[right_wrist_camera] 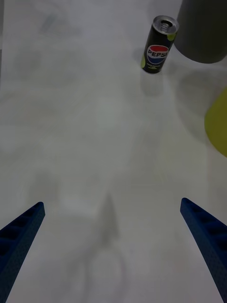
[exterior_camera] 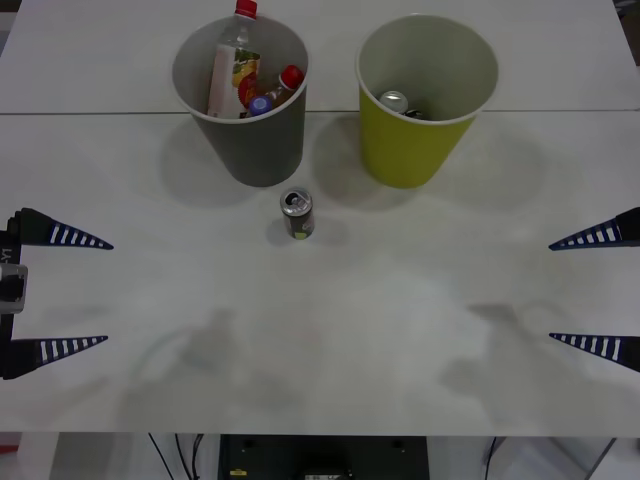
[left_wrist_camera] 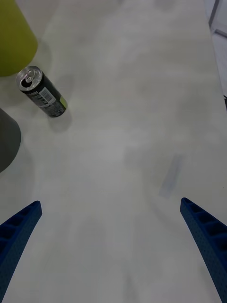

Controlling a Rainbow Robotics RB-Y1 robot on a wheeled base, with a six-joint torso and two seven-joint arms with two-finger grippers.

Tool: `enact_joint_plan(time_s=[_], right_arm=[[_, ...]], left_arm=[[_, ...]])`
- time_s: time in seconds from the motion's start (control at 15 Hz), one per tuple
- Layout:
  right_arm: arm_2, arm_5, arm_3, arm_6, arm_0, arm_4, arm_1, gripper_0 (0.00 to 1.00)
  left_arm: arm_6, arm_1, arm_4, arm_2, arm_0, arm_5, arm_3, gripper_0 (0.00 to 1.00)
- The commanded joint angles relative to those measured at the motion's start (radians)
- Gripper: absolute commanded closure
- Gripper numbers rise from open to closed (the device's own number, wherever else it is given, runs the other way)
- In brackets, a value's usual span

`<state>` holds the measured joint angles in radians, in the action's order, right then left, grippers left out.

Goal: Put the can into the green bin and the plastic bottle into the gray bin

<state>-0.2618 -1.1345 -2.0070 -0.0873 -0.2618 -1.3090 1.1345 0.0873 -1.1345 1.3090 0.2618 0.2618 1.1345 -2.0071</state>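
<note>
Can [exterior_camera: 297, 214] stands upright on the white tabletop [exterior_camera: 400, 320], just toward the robot from the gap between the two bins, nearer the gray bin [exterior_camera: 243, 100] at its 11 o'clock; green bin [exterior_camera: 425, 100] at its 2 o'clock. Can touches neither bin.

Gray bin holds plastic bottles [exterior_camera: 236, 62] (one tall with red cap, smaller ones beside it). Green bin holds a pale silver can [exterior_camera: 394, 100].

Left gripper [exterior_camera: 85, 292] at the tabletop's 9 o'clock edge, jaws spread wide, holding nothing. Right gripper [exterior_camera: 572, 290] at 3 o'clock, jaws likewise wide apart and empty. Both well apart from the can.
</note>
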Motion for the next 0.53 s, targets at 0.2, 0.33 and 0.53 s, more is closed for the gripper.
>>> enact_joint_plan(time_s=[0.2, 0.33, 0.53], right_arm=[[0.0, 0.0, 0.0, 0.0, 0.0, 0.0, 0.0, 0.0], [0.0, 0.0, 0.0, 0.0, 0.0, 0.0, 0.0, 0.0], [0.0, 0.0, 0.0, 0.0, 0.0, 0.0, 0.0, 0.0]], left_arm=[[-0.003, 0.007, 0.029, 0.008, -0.007, 0.031, -0.013, 0.0], [-0.017, 0.007, 0.035, 0.025, -0.006, 0.034, -0.025, 0.0], [-0.08, 0.021, 0.035, 0.025, -0.004, 0.025, -0.032, 0.0]])
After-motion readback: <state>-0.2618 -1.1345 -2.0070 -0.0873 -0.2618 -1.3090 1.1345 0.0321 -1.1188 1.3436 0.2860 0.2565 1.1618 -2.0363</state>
